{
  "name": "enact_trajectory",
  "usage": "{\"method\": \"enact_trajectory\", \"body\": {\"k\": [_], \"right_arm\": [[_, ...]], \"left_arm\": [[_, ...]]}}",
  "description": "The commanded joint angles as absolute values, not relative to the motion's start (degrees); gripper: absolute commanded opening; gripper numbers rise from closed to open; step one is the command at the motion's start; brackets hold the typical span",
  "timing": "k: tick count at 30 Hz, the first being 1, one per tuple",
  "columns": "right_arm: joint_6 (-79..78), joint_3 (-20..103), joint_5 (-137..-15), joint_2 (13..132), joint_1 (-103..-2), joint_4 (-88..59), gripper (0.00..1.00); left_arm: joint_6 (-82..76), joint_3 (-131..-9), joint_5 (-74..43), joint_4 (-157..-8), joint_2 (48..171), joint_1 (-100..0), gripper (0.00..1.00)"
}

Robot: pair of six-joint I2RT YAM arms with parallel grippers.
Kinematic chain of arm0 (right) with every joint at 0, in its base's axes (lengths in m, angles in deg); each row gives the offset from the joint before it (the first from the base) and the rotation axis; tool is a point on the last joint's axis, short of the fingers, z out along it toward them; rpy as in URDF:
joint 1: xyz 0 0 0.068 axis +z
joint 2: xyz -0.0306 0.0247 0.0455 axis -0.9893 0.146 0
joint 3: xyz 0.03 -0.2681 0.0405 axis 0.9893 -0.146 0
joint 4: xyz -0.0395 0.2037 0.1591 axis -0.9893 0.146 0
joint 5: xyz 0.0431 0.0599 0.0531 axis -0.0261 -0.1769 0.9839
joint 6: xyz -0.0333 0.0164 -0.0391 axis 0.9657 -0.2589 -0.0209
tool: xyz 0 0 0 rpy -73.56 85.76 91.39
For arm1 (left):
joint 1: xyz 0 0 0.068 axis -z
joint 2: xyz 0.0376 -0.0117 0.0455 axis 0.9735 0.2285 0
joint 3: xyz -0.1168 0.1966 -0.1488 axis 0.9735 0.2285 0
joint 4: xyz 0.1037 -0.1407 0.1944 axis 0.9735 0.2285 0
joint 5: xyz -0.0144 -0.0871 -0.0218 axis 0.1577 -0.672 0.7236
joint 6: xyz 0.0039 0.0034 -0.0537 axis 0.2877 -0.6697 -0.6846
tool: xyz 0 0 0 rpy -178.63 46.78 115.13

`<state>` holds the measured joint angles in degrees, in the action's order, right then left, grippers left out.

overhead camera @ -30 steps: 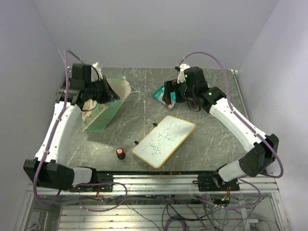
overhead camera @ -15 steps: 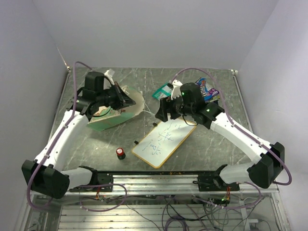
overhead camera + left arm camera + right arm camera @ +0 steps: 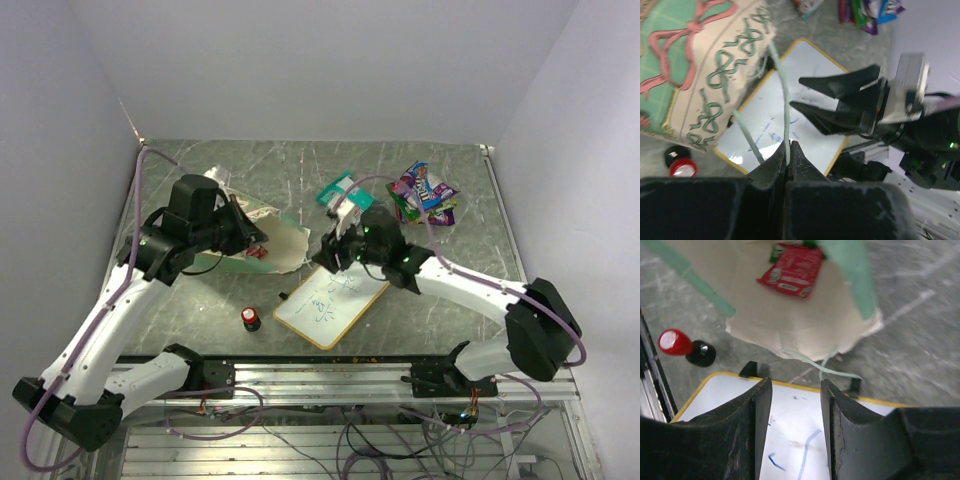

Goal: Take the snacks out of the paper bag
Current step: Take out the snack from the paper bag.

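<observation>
Left hand [image 3: 788,146] is pinching the string handle [image 3: 783,100] of the paper bag [image 3: 700,60]. Right hand [image 3: 795,385], spread and empty, sits at its 3 o'clock, red packet [image 3: 791,269] inside.

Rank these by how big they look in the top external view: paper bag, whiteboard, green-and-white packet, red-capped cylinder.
1. paper bag and whiteboard: they look much alike and the bag is partly hidden, so they are not ranked against each other.
2. green-and-white packet
3. red-capped cylinder
</observation>
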<state>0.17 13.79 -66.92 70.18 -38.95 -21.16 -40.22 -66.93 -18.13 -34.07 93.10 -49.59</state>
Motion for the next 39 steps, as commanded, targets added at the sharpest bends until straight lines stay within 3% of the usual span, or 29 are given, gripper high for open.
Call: {"method": "enact_trajectory", "body": {"k": [1,4,12,21,26,32,39], "right_arm": [[15.5,9.7,-63.2,74.0,-32.2,-42.7,0.43],[21.2,12.7,-63.8,78.8,-29.0,-46.1,0.41],[24.3,20.3,-68.4,89.5,-26.9,-48.3,0.25],[23.4,28.9,-67.9,101.9,-19.1,-55.2,0.25],[15.9,26.7,-69.4,102.8,-18.8,-64.8,0.29],[25.3,25.5,-72.3,102.9,-23.5,-56.6,0.53],[35.9,27.6,-64.1,106.3,-26.5,-54.2,0.64]], "left_arm": [[-39.4,-70.3,-4.1,-21.5,90.4,-49.7,0.07],[-41.2,-68.9,-3.4,-20.2,88.7,-49.6,0.07],[-42.4,-66.7,-5.8,-22.7,86.2,-49.8,0.07],[-42.6,-66.5,-8.6,-32.7,86.1,-49.7,0.07],[-42.8,-63.7,-9.8,-34.9,84.1,-49.8,0.07],[-47.6,-54.1,-13.6,-41.6,78.4,-49.7,0.07],[-51.2,-53.4,-16.5,-47.0,79.6,-49.7,0.07]]}}
